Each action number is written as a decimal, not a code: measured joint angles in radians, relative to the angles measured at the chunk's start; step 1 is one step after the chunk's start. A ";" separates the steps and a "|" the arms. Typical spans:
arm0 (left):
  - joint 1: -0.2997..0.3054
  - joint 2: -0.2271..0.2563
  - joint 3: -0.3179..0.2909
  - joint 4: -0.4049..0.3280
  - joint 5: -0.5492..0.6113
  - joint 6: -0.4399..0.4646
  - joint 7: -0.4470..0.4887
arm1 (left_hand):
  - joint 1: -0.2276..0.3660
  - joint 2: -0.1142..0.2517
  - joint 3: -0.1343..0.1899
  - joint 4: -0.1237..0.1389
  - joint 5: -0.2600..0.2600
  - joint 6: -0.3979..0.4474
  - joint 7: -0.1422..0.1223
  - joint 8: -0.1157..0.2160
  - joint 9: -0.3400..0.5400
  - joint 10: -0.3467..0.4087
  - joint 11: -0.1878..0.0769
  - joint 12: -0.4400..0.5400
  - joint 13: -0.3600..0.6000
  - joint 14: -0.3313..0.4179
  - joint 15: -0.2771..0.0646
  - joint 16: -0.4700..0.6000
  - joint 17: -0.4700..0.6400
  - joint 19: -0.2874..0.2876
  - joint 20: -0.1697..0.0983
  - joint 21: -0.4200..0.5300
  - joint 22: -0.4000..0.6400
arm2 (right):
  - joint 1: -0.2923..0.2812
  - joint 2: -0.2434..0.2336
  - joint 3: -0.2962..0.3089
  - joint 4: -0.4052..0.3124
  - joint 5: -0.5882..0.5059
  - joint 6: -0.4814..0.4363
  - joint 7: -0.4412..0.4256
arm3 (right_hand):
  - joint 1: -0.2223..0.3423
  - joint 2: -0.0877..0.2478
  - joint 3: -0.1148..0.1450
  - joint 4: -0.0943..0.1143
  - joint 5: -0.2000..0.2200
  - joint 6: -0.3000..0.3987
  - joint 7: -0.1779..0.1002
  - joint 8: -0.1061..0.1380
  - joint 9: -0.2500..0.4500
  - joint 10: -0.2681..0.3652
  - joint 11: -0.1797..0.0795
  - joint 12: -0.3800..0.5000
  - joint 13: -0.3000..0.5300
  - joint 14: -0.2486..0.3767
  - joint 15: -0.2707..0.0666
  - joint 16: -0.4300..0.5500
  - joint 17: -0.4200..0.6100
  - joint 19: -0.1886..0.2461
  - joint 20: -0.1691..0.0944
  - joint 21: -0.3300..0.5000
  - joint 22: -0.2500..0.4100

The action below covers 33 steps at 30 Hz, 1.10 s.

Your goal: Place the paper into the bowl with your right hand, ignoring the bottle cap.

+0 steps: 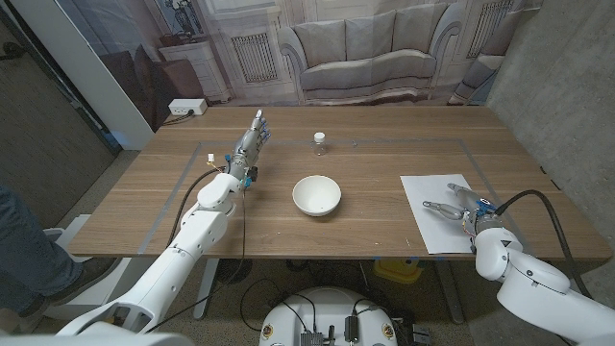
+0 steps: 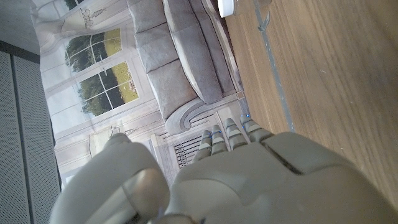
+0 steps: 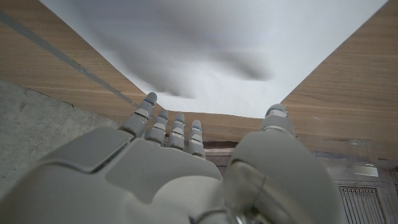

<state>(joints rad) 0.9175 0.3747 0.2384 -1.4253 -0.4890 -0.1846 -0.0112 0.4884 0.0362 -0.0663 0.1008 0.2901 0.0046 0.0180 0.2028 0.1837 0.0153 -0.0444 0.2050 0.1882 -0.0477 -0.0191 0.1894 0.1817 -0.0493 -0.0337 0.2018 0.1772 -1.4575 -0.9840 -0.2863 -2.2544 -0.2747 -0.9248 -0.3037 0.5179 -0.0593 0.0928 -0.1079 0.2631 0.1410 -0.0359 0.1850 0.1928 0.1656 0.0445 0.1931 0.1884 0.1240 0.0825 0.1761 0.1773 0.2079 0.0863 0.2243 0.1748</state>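
A white sheet of paper [image 1: 434, 213] lies on the right side of the wooden table [image 1: 365, 231], near its front edge. My right hand [image 1: 457, 207] is over the paper's near right part, fingers stretched out and apart, holding nothing. In the right wrist view the fingertips [image 3: 177, 121] point across the paper [image 3: 217, 50], on which soft shadows fall. A white bowl [image 1: 316, 195] stands empty at mid-table, left of the paper. A small bottle with a cap [image 1: 320, 141] stands behind the bowl. My left hand [image 1: 248, 149] reaches out on the left with straight fingers [image 2: 227, 134], holding nothing.
Tape lines [image 1: 207, 154] mark a rectangle on the table. A grey wall [image 1: 567, 86] runs along the right, and a printed sofa backdrop [image 1: 365, 48] hangs behind. A person's leg and shoe [image 1: 34, 264] show at the left edge.
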 measured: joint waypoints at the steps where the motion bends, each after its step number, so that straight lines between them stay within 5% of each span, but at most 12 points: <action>1: 0.002 0.000 -0.001 0.000 0.000 -0.002 0.000 | 0.000 0.000 0.000 0.000 0.000 0.000 0.000 0.000 0.000 0.000 0.000 0.000 0.000 -0.001 0.001 0.000 0.000 -0.003 0.003 0.000 0.000 | 0.002 -0.001 -0.002 0.000 0.001 -0.002 0.000 | 0.000 0.000 0.000 0.000 0.000 0.000 0.000 0.000 0.000 0.000 0.000 0.000 0.000 0.000 0.000 0.000 0.000 0.000 0.000 0.000 0.000; 33: -0.008 -0.016 -0.005 0.039 -0.008 -0.022 -0.011 | 0.000 -0.001 -0.005 -0.004 0.000 0.000 0.000 0.000 0.000 0.000 0.000 0.000 0.000 -0.001 0.001 0.000 0.000 -0.009 -0.002 0.000 0.000 | 0.103 -0.030 -0.107 -0.004 -0.010 -0.131 0.044 | -0.007 -0.007 -0.011 0.003 0.015 0.013 -0.005 0.007 0.000 -0.033 0.014 0.000 0.000 -0.018 0.010 0.000 0.002 -0.011 0.018 -0.012 0.000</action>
<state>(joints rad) 0.9094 0.3590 0.2331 -1.3861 -0.4971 -0.2063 -0.0222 0.4888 0.0356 -0.0709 0.0971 0.2901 0.0046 0.0180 0.2028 0.1837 0.0153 -0.0444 0.2050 0.1882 -0.0491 -0.0178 0.1894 0.1817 -0.0582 -0.0359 0.2018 0.1771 -1.3541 -1.0144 -0.3933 -2.2587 -0.2847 -1.0558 -0.2601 0.5113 -0.0658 0.0814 -0.1049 0.2785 0.1536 -0.0410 0.1924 0.1928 0.1330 0.0588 0.1931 0.1884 0.1058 0.0927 0.1761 0.1794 0.1969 0.1044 0.2128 0.1745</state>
